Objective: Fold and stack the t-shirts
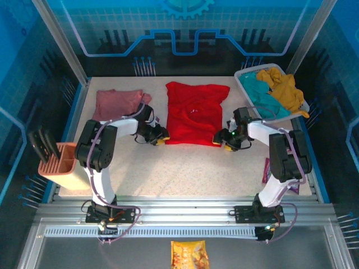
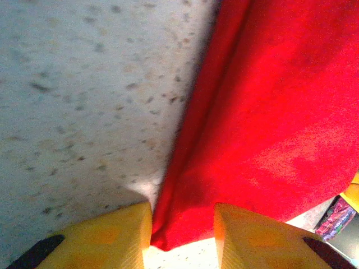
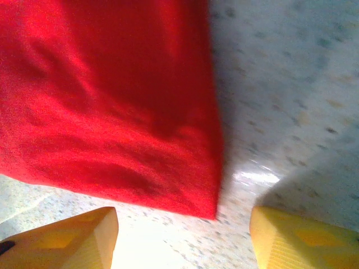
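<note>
The red t-shirt (image 1: 196,112) lies spread flat in the middle of the table, its hem toward the arms. A dusty-pink t-shirt (image 1: 119,102) lies folded at the back left. My left gripper (image 1: 160,138) is low at the red shirt's near left corner. In the left wrist view that red corner (image 2: 185,213) sits between the yellow fingers (image 2: 120,235) of the left gripper (image 2: 183,224), with a gap still showing. My right gripper (image 1: 221,140) is at the near right corner. The right gripper (image 3: 182,224) stands partly open, and the red corner (image 3: 196,196) lies just ahead of its gap.
A white basket (image 1: 244,75) at the back right holds teal cloth (image 1: 263,95) and yellow cloth (image 1: 283,89). An orange holder (image 1: 59,165) with black tools stands at the left edge. A purple packet (image 1: 268,168) lies by the right arm. A snack packet (image 1: 189,255) lies below the rails.
</note>
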